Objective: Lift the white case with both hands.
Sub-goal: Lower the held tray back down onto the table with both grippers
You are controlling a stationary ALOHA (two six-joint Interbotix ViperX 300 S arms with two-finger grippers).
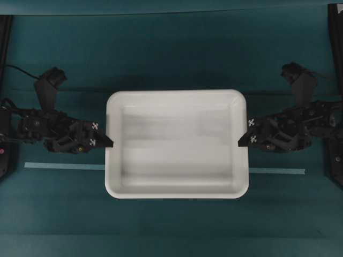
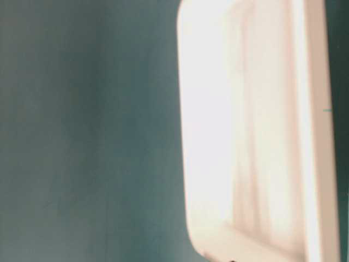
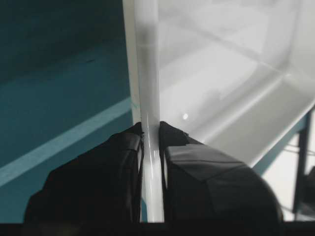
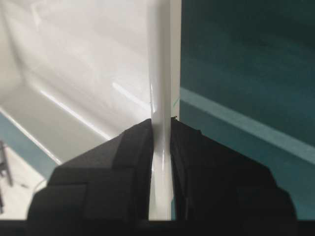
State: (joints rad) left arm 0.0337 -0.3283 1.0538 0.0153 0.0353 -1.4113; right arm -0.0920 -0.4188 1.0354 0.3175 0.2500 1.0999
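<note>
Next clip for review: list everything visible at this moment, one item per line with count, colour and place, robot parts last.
white case: one, white, centre of the table, a short side toward each arm, nothing inside it.
tape strip: one, light blue, runs across the table under the case, showing on both sides of it.
table cover: one, dark teal, under everything.
frame posts: two, black, at the left and right edges of the overhead view.
left gripper: one, black with white marker tags, shut on the case's left rim.
right gripper: one, black with white marker tags, shut on the case's right rim.
</note>
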